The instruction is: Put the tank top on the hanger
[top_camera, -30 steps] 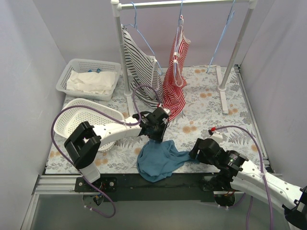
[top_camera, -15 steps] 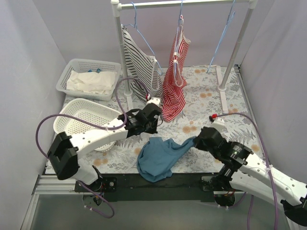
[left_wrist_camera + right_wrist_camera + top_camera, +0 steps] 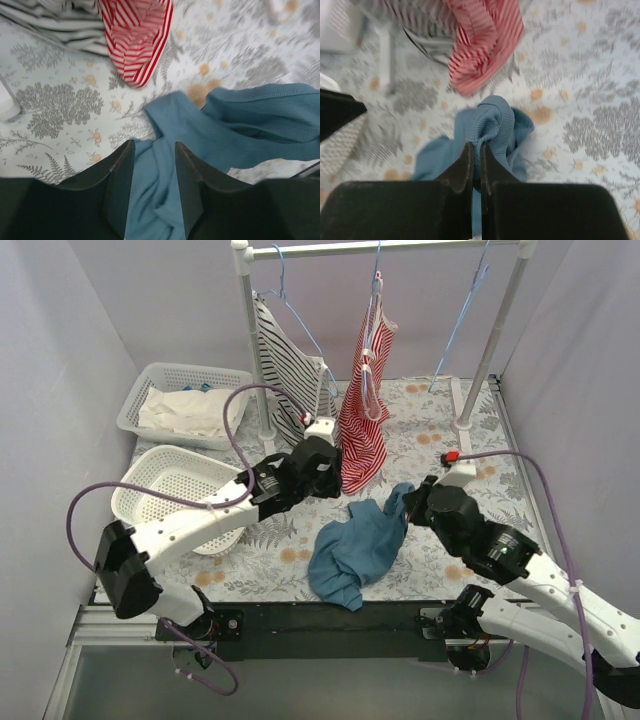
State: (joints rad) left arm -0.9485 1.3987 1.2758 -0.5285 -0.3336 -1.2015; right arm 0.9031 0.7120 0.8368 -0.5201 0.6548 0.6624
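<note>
Two sets of jaws in view. Tank top (image 3: pixel 355 545): crumpled on desk (image 3: pixel 440 455), lower hem close to the near edge, upper corner raised. Right jaws closed on that corner's ribbed edge. Left jaws part-open, gripping nothing, just beyond the heap, beside red-and-white striped top (image 3: pixel 362 435). Patterned desk surface shows from heap to right rail post (image 3: pixel 493 340). Hanger (image 3: pixel 459 332): hooked on rail (image 3: pixel 420 247), far right, well apart from tank top.
</note>
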